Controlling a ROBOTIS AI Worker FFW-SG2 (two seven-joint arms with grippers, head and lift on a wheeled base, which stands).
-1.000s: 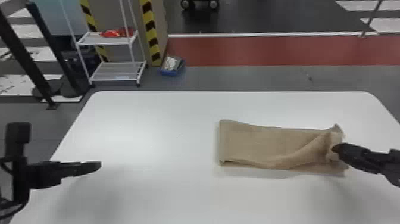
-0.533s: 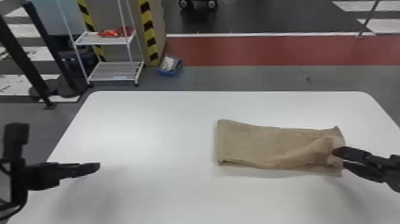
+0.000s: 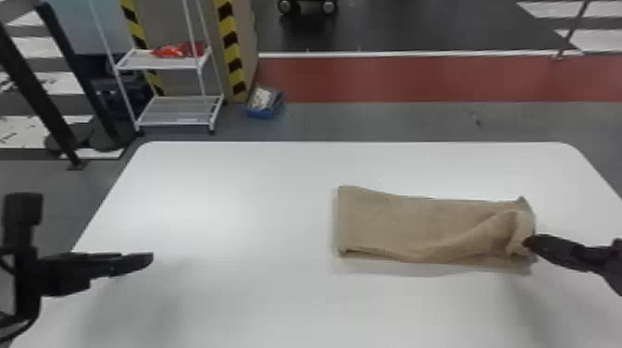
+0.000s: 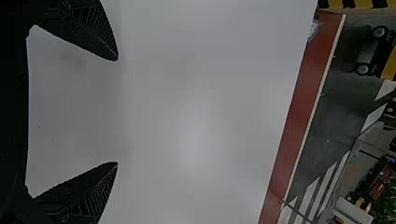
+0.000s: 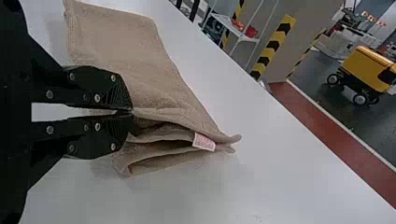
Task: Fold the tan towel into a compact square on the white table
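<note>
Tan towel (image 3: pixel 407 222), folded into a long rectangle, lies on the white table (image 3: pixel 222 203). Well to the towel's left I have my left gripper (image 3: pixel 149 260), fingers spread. At the towel's rumpled right end, my right gripper (image 3: pixel 528 242) pinches a fold. A small white label (image 5: pixel 204 142) pokes from that end.

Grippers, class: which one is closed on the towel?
The right gripper, pinching the towel's right end; the left gripper hangs open over the table.
</note>
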